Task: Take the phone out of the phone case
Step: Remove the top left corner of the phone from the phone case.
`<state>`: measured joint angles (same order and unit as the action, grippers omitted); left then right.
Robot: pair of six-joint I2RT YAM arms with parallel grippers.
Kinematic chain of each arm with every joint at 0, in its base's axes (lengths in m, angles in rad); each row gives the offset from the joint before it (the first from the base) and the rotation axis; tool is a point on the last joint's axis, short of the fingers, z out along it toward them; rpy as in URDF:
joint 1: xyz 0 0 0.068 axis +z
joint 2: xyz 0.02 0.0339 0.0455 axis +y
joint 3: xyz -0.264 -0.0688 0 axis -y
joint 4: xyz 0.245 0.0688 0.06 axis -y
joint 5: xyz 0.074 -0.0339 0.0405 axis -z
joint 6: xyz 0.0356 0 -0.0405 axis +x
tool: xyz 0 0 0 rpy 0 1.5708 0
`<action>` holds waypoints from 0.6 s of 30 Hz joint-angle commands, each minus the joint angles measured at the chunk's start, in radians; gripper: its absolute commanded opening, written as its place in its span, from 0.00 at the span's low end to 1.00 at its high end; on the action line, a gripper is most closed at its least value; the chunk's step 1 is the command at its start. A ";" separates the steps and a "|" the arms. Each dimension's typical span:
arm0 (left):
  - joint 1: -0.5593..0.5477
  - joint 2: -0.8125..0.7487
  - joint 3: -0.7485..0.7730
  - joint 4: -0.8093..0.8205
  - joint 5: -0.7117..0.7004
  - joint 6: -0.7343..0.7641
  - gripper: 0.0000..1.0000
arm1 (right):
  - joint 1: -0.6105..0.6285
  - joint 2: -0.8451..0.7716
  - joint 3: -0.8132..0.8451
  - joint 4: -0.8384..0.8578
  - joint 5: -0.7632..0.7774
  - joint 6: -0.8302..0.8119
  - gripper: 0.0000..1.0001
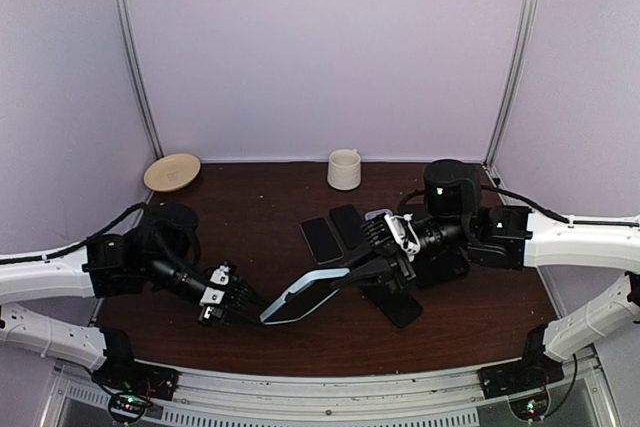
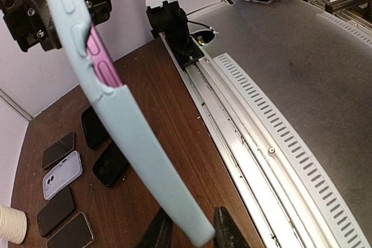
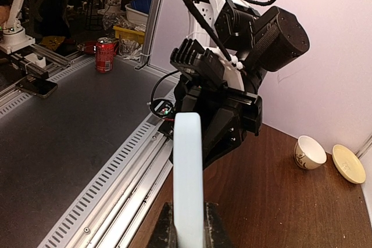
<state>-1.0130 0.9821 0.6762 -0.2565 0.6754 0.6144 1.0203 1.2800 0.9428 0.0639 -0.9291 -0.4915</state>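
Most of the phone [image 2: 103,68] is hidden inside the pale blue phone case [image 1: 305,297]; only a pink strip of its edge shows at the side cutouts in the left wrist view. The case hangs tilted above the table [image 1: 250,217], spanning the gap between the two arms. Its upper end is at the right gripper [image 1: 368,272] and its lower end at the left gripper [image 1: 240,305]. In the right wrist view the case is seen edge-on and its bottom is cut off by the frame; there the right gripper's jaws are clenched on it, one dark finger [image 3: 164,227] on each side. In the left wrist view the left gripper's two fingers [image 2: 228,232] are only partly in frame and flank the case's rounded tip closely; I cannot tell whether they actually pinch it. Several dark phones [image 1: 322,239] lie flat on the table under the right arm, partly covered by it; a cup [image 1: 344,169] and a plate [image 1: 172,171] stand near the back wall.
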 commanded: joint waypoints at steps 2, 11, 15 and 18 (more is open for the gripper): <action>0.001 -0.003 0.017 0.035 0.055 0.006 0.18 | 0.008 -0.004 0.047 0.099 -0.031 0.006 0.00; 0.001 -0.009 0.014 0.024 0.119 0.017 0.18 | 0.011 0.033 0.072 0.093 -0.099 0.005 0.00; 0.002 -0.014 0.013 0.007 0.175 0.037 0.17 | 0.012 0.049 0.087 0.083 -0.149 0.004 0.00; 0.002 -0.020 0.007 0.004 0.208 0.045 0.17 | 0.013 0.061 0.098 0.075 -0.183 0.006 0.00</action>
<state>-1.0012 0.9791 0.6762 -0.3042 0.7467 0.6083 1.0214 1.3293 0.9802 0.0563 -1.0229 -0.4843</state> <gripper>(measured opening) 0.193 0.082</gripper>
